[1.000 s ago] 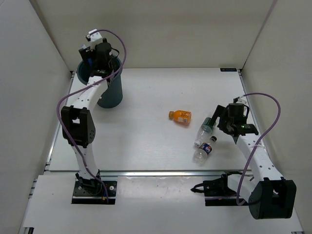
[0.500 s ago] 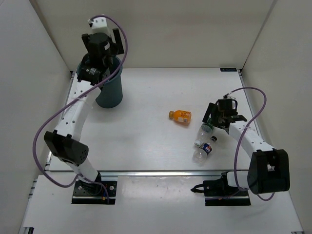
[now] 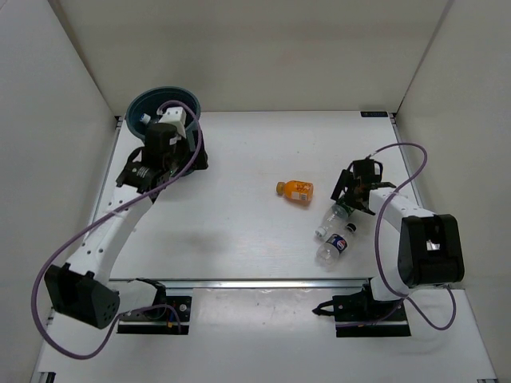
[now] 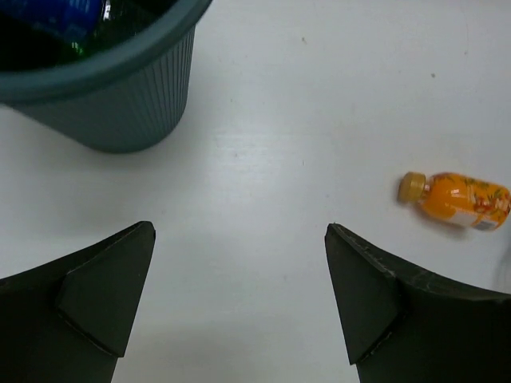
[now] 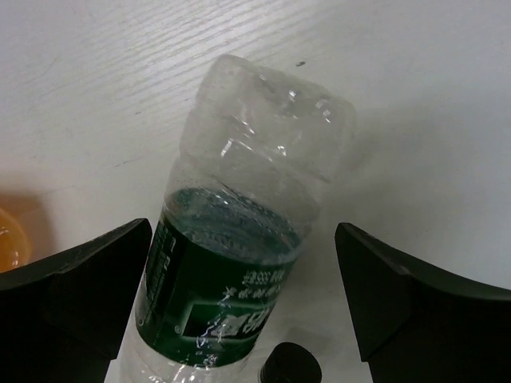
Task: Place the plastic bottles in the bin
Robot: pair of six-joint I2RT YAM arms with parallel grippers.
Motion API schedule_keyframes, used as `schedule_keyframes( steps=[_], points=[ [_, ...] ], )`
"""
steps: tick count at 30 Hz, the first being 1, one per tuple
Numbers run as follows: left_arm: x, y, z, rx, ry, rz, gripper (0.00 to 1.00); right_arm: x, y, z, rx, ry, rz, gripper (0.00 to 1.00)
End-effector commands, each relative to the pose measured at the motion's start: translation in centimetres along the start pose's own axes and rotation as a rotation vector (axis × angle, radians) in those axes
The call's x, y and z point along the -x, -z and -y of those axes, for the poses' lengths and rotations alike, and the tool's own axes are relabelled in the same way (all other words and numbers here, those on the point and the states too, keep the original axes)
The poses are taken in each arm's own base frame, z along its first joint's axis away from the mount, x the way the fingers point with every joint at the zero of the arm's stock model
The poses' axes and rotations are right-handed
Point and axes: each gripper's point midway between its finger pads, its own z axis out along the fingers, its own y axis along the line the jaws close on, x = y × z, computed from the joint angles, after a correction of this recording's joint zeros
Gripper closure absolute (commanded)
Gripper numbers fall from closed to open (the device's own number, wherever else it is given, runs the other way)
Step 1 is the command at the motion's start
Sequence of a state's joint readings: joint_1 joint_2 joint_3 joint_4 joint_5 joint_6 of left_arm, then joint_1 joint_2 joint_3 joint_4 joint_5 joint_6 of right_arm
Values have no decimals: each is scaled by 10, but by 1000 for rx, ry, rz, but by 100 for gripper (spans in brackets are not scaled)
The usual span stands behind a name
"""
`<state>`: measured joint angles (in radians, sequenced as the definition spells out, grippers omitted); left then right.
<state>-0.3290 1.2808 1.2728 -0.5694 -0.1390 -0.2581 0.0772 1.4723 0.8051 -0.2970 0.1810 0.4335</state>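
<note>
The dark teal bin point(image 3: 164, 97) stands at the far left, and the left wrist view shows its ribbed wall point(image 4: 120, 104) with a blue-label bottle point(image 4: 56, 12) inside. My left gripper point(image 3: 190, 158) point(image 4: 239, 229) hangs open and empty over bare table just in front of the bin. The orange bottle point(image 3: 295, 191) point(image 4: 459, 199) lies mid-table. My right gripper point(image 3: 352, 185) point(image 5: 243, 230) is open, its fingers on either side of the lying green-label bottle point(image 3: 338, 211) point(image 5: 231, 271) without touching it. The dark-cap bottle point(image 3: 335, 244) lies beside that one, its cap point(image 5: 291, 365) showing.
White walls close in the table on the left, back and right. A metal rail point(image 3: 255, 282) runs along the near edge. The right arm's purple cable point(image 3: 415, 171) loops above the table at the right.
My left arm has swung from above the bin to high over the table in front of it. The right gripper has shifted slightly left and lower over the green-label bottle.
</note>
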Motion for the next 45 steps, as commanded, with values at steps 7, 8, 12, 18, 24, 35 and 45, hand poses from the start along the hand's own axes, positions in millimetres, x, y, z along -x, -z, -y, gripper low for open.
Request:
schedule_keyframes(
  steps=[7,8,12,18,24,35,45],
  points=[
    [-75,47,-49,112,187,-52,1,68,13,-23,0,8,202,59],
    [-81,49,-58,148,204,-55,1,73,16,-26,4,6,213,62],
    [-93,60,-70,206,216,-73,1,117,41,-42,-9,75,316,73],
    [-121,68,-84,239,263,-164,1,201,117,-123,166,186,615,71],
    [-198,60,-65,159,324,-430,2,257,232,-279,636,271,979,74],
    [-167,70,-71,191,342,-281,2,283,340,-483,1075,296,1420,84],
    [-171,69,-60,141,333,-291,2,212,344,-520,1344,256,1588,79]
  ],
)
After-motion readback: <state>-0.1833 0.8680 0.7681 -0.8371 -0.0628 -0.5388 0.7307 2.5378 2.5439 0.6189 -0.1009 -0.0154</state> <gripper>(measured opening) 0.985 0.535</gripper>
